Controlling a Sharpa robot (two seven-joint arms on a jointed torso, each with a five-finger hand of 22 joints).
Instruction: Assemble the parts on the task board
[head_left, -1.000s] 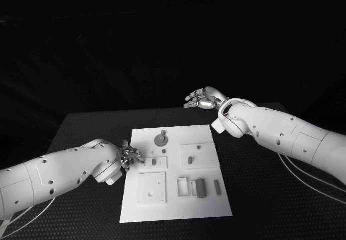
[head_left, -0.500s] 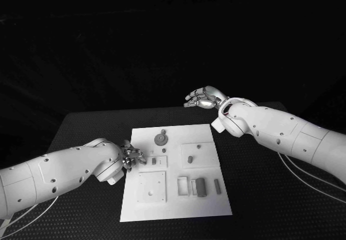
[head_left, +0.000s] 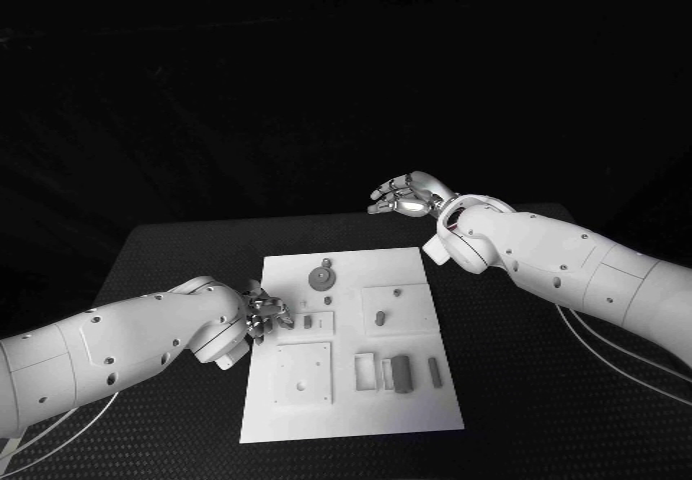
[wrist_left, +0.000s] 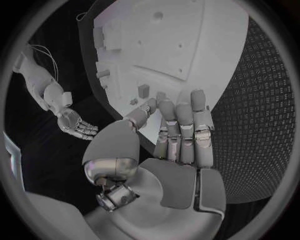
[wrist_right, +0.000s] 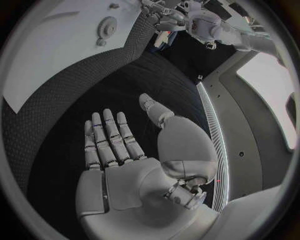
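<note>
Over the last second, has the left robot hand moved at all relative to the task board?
Barely. The left robot hand stays at the task board's left edge, beside the small upper-left square recess; any shift against that edge is too slight to name a direction.

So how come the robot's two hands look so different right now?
The left hand sits low at the edge of the task board, while the right hand is raised beyond the board's far end. The left hand's fingers reach over the board; the right hand's are spread in the air past the table's far edge, away from it. The right looks empty; the left most likely holds a small part.
</note>
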